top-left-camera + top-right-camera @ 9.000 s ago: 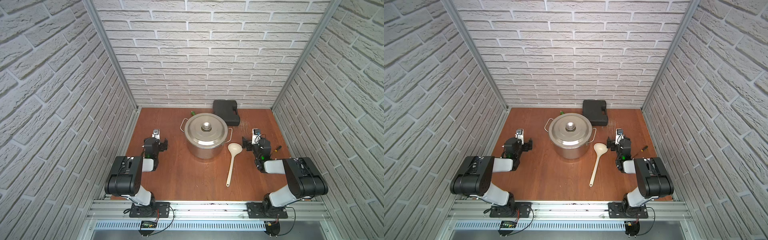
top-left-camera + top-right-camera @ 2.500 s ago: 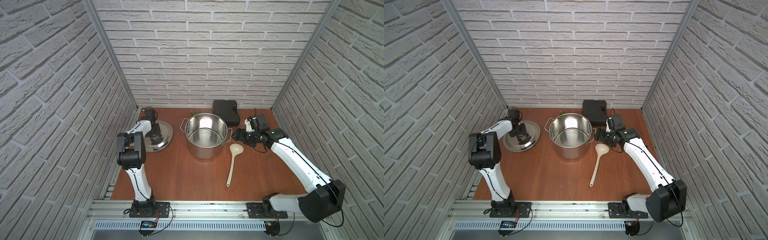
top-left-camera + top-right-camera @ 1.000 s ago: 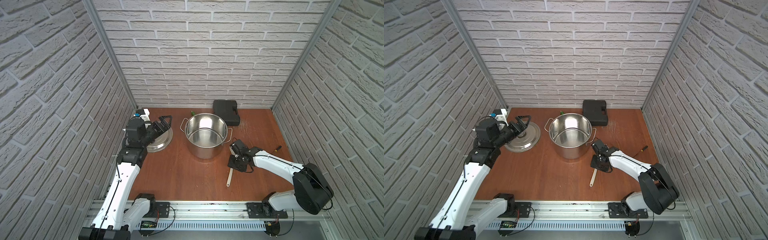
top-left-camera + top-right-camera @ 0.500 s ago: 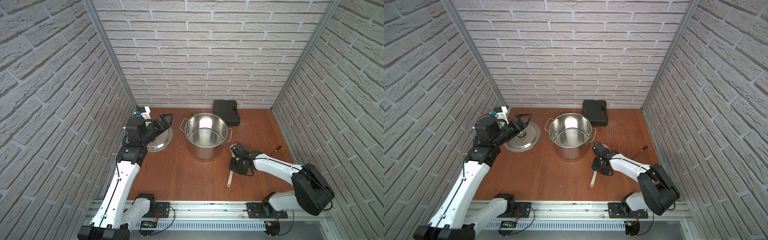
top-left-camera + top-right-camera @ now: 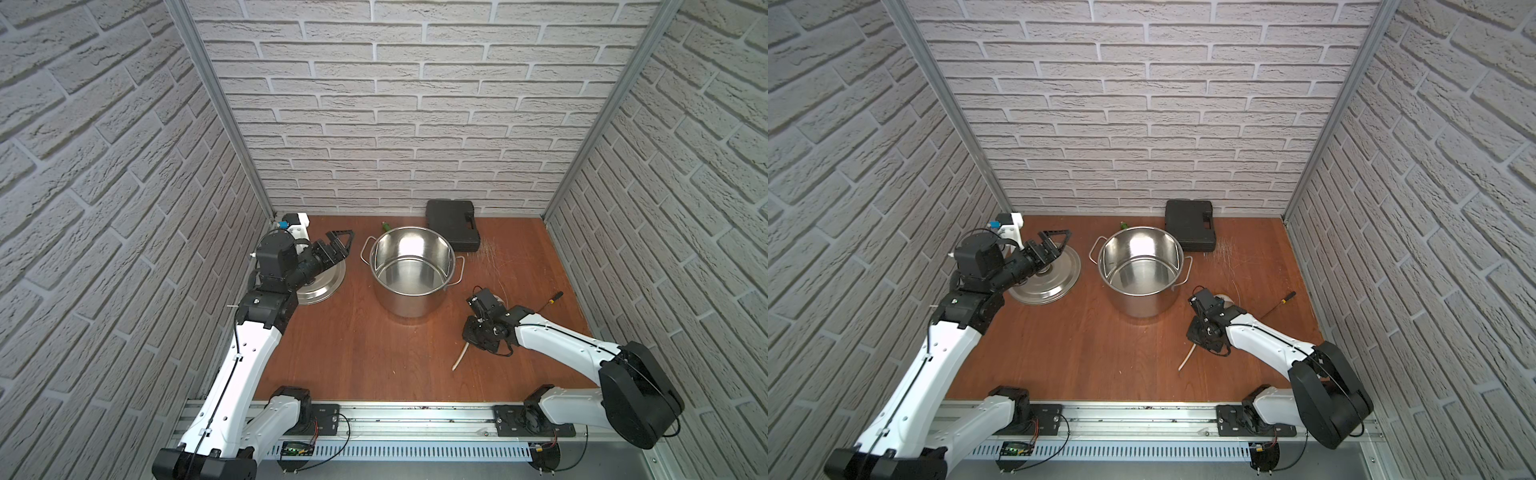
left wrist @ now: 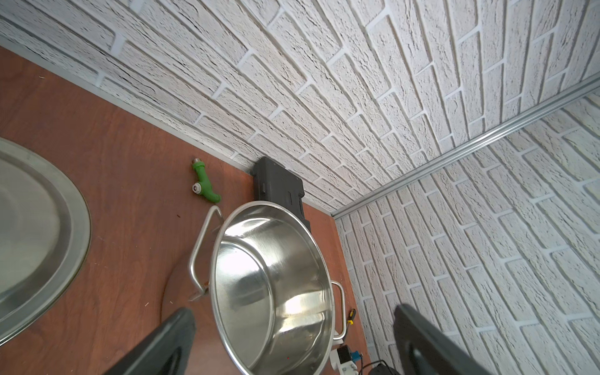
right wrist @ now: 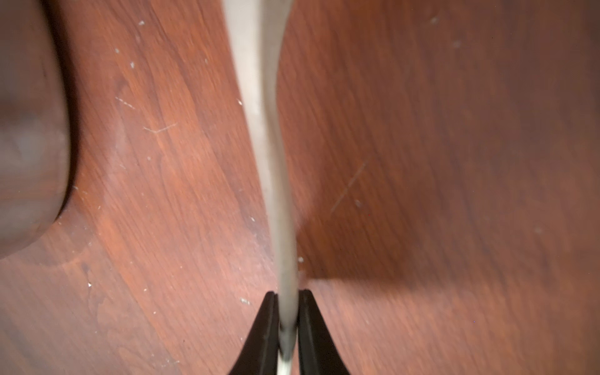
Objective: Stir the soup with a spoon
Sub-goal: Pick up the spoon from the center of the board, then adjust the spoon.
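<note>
Two right gripper (image 7: 287,308) fingers (image 7: 264,328) pinch the long cream-white plastic spoon (image 7: 259,97); its far-ahead bowl might twist it loose.

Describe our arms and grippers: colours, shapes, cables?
The left arm and right arm have white links, bulky black joints and a thin black cable along the forearm. The left gripper and right gripper are black, with tapered fingers; the left's look like open triangular frames.

The cream-white spoon (image 5: 1186,358) has its slim handle pinched mid-length in the right pincer (image 7: 287,297), free end pointing frontward.
</note>
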### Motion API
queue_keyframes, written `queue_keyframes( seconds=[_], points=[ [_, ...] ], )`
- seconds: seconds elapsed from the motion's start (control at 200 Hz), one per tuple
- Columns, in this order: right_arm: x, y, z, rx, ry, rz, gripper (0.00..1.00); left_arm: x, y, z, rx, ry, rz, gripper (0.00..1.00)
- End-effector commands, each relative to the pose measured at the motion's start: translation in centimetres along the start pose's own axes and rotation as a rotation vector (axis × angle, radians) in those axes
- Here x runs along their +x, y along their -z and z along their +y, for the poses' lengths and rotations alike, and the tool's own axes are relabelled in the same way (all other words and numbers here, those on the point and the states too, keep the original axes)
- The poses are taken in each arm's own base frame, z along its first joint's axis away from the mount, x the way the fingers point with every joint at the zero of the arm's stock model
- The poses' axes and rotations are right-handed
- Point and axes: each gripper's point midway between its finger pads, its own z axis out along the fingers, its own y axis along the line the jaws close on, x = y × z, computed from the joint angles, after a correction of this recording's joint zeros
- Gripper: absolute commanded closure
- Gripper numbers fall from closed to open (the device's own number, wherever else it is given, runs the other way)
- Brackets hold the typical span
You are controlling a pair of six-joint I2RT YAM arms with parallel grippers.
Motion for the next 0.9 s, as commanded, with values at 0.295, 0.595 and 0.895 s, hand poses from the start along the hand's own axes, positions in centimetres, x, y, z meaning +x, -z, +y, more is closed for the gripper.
queue_keyframes(
  seconds=[0.295,0.595,0.895],
  points=[
    [-0.9,6.0,-1.9,0.013,-0.045,-0.115,0.97,6.7,0.5,-7.6,0.175,-0.429,0.183,0.02],
    [-6.4,19.9,0.5,-0.046,0.004,-0.388,0.98,9.0,1.8,-10.6,0.152,-0.571,0.125,0.02],
    [-9.6,26.2,7.9,-0.166,0.119,-0.401,0.98,9.7,1.6,-14.6,0.256,-0.864,0.163,0.24]
  ],
)
